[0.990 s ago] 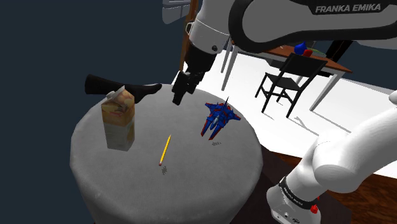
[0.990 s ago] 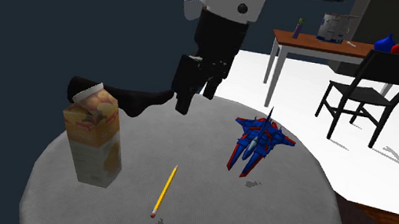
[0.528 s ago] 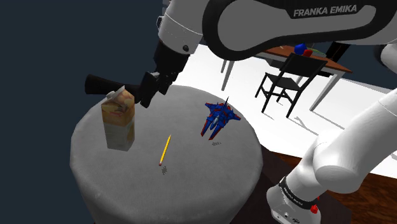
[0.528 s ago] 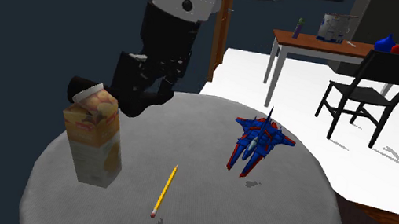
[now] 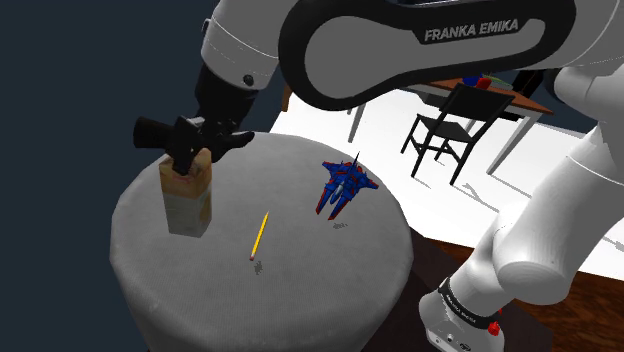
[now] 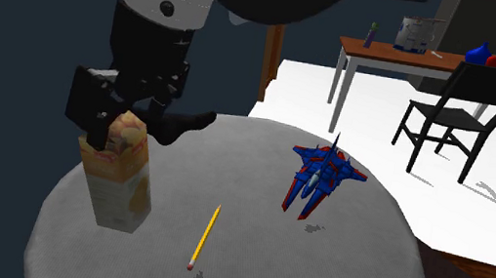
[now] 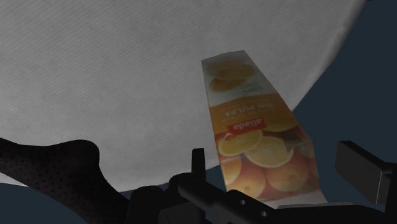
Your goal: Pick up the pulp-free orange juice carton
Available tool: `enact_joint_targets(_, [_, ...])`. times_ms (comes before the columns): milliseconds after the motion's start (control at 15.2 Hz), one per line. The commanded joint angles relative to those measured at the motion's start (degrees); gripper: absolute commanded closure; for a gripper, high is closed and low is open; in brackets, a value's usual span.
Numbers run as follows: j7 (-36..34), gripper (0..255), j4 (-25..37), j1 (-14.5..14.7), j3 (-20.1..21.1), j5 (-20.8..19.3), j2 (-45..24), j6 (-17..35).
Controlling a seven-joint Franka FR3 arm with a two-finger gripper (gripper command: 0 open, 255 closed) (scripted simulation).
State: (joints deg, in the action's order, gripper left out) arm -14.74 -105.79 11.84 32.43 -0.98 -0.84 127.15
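Note:
The orange juice carton [image 5: 188, 200] stands upright, printed with orange slices, near the edge of the round grey table [image 5: 300, 280] at the shoulder view's left. My gripper [image 5: 190, 150] hovers at the carton's top, open. In the second exterior view the gripper [image 6: 122, 112] straddles the top of the carton [image 6: 120, 185]. In the wrist view the carton [image 7: 254, 121] lies between the fingers [image 7: 198, 159], which stand apart on either side of it without clasping it.
A black sock-like object [image 5: 150, 130] lies at the table's far edge behind the carton. A yellow pencil [image 5: 259, 235] lies mid-table and a blue and red toy jet [image 5: 343, 185] beyond it. A dark chair [image 5: 445, 125] and a wooden table [image 5: 490, 90] stand further off.
The arm has swung towards the shoulder view's left, from above the table's middle to the carton's top. The carton, pencil and jet have not moved.

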Motion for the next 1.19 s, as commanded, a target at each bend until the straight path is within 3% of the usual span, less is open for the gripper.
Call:
enact_joint_targets(0, [-0.08, 0, -0.97, 0.02, 0.01, -0.29, -0.42, 1.41])
enact_joint_targets(330, [-0.36, 0, -3.24, 0.07, 0.03, -0.69, -0.9, 4.09])
enact_joint_targets(396, [-0.36, 255, -3.19, 0.06, 0.02, -0.72, -0.94, 4.07])
enact_joint_targets(1122, [-0.19, 255, -1.99, 0.04, 0.02, -0.45, -0.61, 2.59])
